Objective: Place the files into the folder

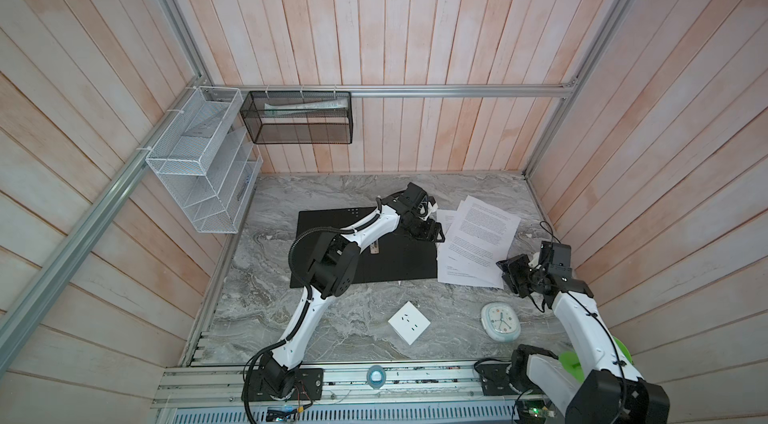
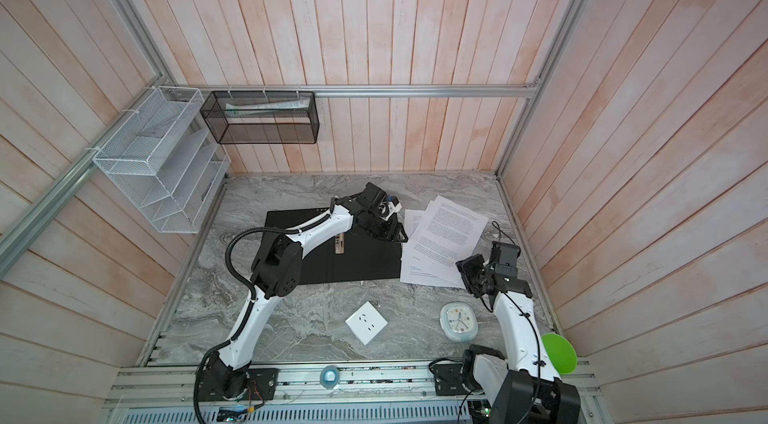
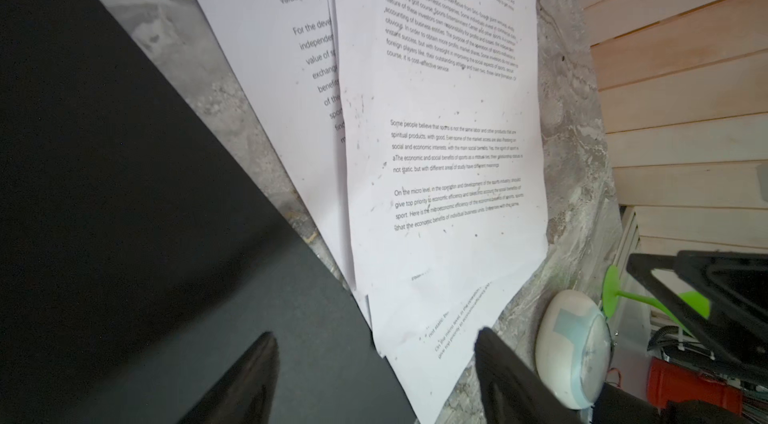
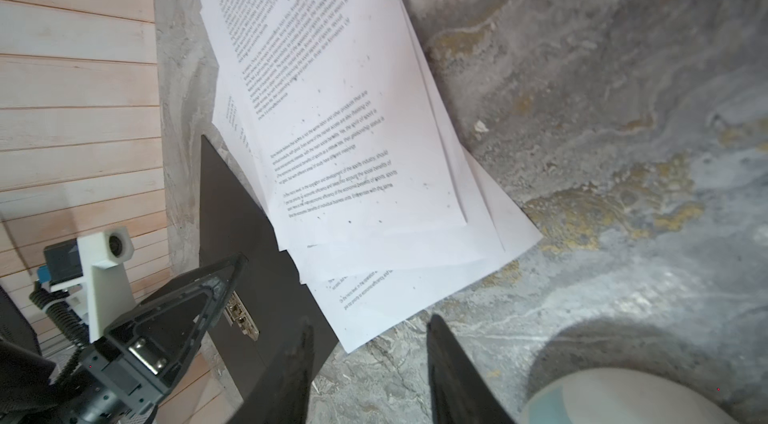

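The folder (image 1: 386,264) lies open and flat on the marble table, black inside up, with its metal clip (image 1: 375,249) near the middle. The files (image 1: 478,243) are fanned white printed sheets to its right, and their left edges overlap the folder's right edge. My left gripper (image 1: 434,232) is open over that overlap; in the left wrist view its fingertips straddle the folder (image 3: 124,193) and the files' (image 3: 436,151) corner. My right gripper (image 1: 508,276) is open at the sheets' near right corner. A corner of the files shows between its tips (image 4: 371,323).
A white socket plate (image 1: 409,323) and a round clock (image 1: 500,321) lie on the table nearer the front. A white mesh rack (image 1: 199,160) and a black mesh rack (image 1: 299,116) hang on the back left walls. A green object (image 1: 619,355) sits by the right arm's base.
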